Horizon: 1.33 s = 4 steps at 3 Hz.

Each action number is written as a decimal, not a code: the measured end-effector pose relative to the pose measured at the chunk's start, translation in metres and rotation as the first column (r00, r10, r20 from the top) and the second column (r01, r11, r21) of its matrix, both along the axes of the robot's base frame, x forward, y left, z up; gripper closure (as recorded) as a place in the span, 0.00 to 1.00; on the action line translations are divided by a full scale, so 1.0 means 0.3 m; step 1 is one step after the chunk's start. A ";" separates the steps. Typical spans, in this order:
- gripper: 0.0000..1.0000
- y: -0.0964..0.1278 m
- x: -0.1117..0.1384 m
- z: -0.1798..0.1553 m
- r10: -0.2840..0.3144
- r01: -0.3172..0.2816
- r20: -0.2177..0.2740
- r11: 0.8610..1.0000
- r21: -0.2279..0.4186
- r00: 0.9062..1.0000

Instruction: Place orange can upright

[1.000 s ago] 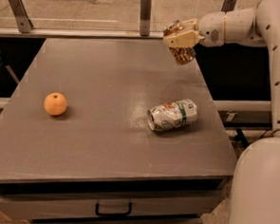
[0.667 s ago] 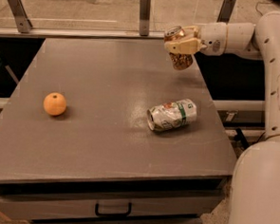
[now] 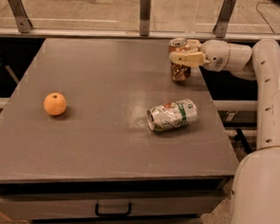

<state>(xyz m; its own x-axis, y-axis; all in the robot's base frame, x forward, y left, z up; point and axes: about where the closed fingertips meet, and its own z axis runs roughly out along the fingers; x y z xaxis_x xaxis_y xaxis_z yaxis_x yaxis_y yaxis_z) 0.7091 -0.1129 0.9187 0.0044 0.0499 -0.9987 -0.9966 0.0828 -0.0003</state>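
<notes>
An orange fruit (image 3: pixel 55 104) sits left on the table (image 3: pixel 104 69). A dented white-and-green can (image 3: pixel 172 115) lies sideways (right of centre). Behind it, by the far right edge, my gripper (image 3: pixel 182 52) is releasing the orange can (image 3: pixel 179 72), upright and seemingly touching the tabletop.

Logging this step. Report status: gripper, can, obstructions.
Gripper at far right edge of grey table, opening around shiny copper-orange metallic can, upright. Dented white-and-green can lying nearer, apart. Round orange fruit far left.

1. A lab-like test space: a plain grey table (image 3: pixel 104 145) with a handled drawer (image 3: pixel 112 209) at its near edge.
2. Metal posts (image 3: pixel 144 12) and a rail line the far side.
3. The robot's gripper (image 3: pixel 181 51) is releasing the orange can (image 3: pixel 179 72) at the far right.
</notes>
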 end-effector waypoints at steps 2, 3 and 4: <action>0.36 -0.034 -0.038 -0.048 0.052 -0.054 0.028 0.993 0.106 0.998; 0.13 -0.052 -0.052 -0.054 0.050 -0.058 0.068 0.992 0.116 0.996; 0.00 -0.061 -0.065 -0.053 0.051 -0.059 0.086 0.994 0.093 0.995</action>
